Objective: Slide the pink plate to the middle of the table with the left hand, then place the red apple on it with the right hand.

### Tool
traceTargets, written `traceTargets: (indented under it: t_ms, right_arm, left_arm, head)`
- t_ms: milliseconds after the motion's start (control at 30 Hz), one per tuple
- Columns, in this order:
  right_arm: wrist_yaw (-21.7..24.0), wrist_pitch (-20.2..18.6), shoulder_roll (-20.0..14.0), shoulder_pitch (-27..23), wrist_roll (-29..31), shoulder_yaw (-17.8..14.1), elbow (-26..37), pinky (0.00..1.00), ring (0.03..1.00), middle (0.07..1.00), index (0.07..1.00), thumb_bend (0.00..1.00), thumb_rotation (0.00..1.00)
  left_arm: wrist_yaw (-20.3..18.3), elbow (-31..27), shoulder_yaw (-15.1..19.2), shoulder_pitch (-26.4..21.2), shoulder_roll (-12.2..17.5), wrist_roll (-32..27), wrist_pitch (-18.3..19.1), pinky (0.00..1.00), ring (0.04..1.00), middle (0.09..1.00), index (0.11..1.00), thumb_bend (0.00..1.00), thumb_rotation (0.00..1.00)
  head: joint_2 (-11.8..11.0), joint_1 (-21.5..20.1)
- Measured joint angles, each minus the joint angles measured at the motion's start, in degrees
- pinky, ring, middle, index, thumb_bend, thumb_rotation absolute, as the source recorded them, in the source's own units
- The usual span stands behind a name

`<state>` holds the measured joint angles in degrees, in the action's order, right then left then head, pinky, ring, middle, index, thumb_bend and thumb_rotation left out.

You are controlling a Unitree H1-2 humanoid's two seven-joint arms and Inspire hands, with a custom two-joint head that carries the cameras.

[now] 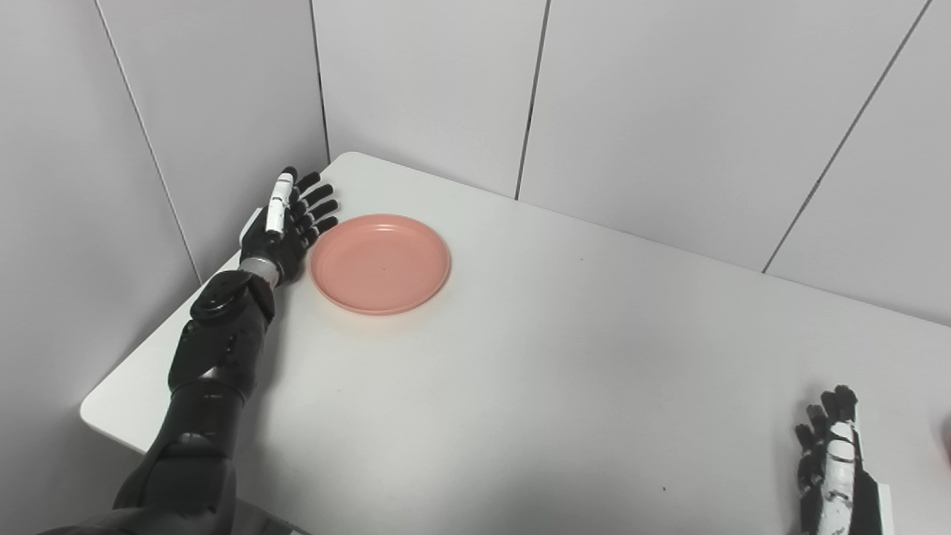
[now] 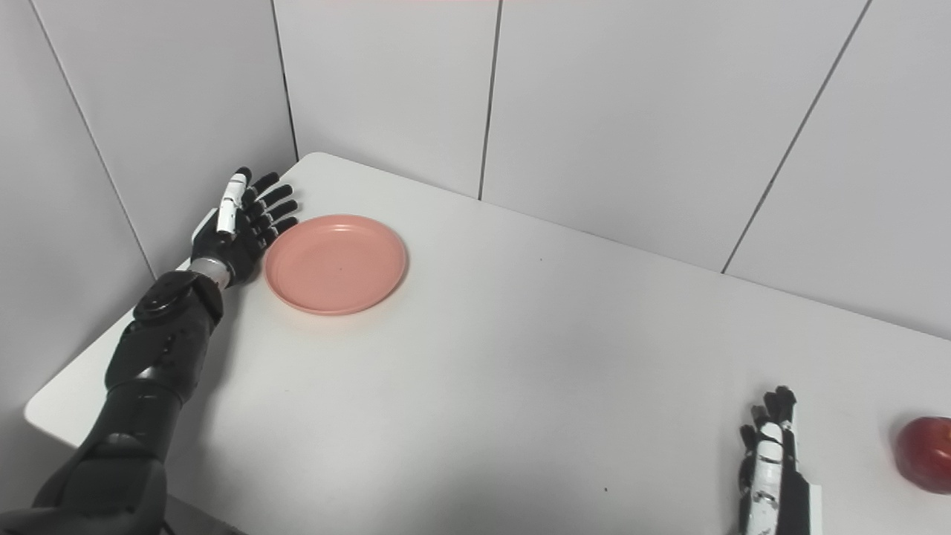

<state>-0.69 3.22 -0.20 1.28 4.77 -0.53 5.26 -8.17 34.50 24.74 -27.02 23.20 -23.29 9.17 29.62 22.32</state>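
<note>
The pink plate (image 1: 380,262) lies flat on the white table (image 1: 565,357) near its far left corner. My left hand (image 1: 288,223) is open, fingers stretched out, right beside the plate's left rim; I cannot tell whether it touches the rim. The red apple (image 2: 926,453) sits at the right edge of the right eye view, near the table's front right. My right hand (image 2: 771,464) is open and empty at the bottom right, just left of the apple and apart from it.
Grey panelled walls (image 1: 631,89) stand close behind and to the left of the table. The table's rounded front-left corner (image 1: 93,409) is near my left forearm (image 1: 215,357).
</note>
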Motion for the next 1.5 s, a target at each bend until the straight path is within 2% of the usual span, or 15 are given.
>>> traceTargets:
  t_ms: [467, 900, 1133, 1500]
  right_arm:
    - [0.0, 0.0, 0.0, 0.0, -0.1, 0.0, 0.0, 1.0, 0.993, 0.994, 0.992, 0.18, 1.0]
    - [0.0, 0.0, 0.0, 0.0, -0.1, 0.0, 0.0, 1.0, 0.996, 0.998, 0.996, 0.17, 1.0]
    - [0.0, 0.0, 0.0, 0.0, -0.1, 0.0, 0.0, 1.0, 0.994, 0.999, 0.999, 0.17, 1.0]
    - [0.0, 0.0, 0.0, 0.0, -0.6, 0.0, 0.0, 1.0, 0.997, 0.999, 0.999, 0.16, 1.0]
  left_arm:
    - [-0.8, 0.2, -0.8, 0.1, -0.1, 0.0, -0.8, 0.85, 0.843, 0.845, 0.832, 0.39, 1.0]
    - [-1.9, -2.2, -1.5, 2.0, -0.6, -0.1, -1.1, 0.82, 0.837, 0.848, 0.842, 0.39, 1.0]
    - [-1.9, -5.3, -2.2, 3.3, -0.9, -0.1, 0.8, 0.84, 0.851, 0.859, 0.851, 0.39, 1.0]
    - [-2.7, -7.3, -2.3, 4.0, -2.5, -0.2, 1.4, 0.84, 0.85, 0.859, 0.845, 0.42, 1.0]
  head:
    - [0.1, 0.0]
    - [0.2, 0.0]
    - [0.3, -0.1]
    - [0.3, -0.4]
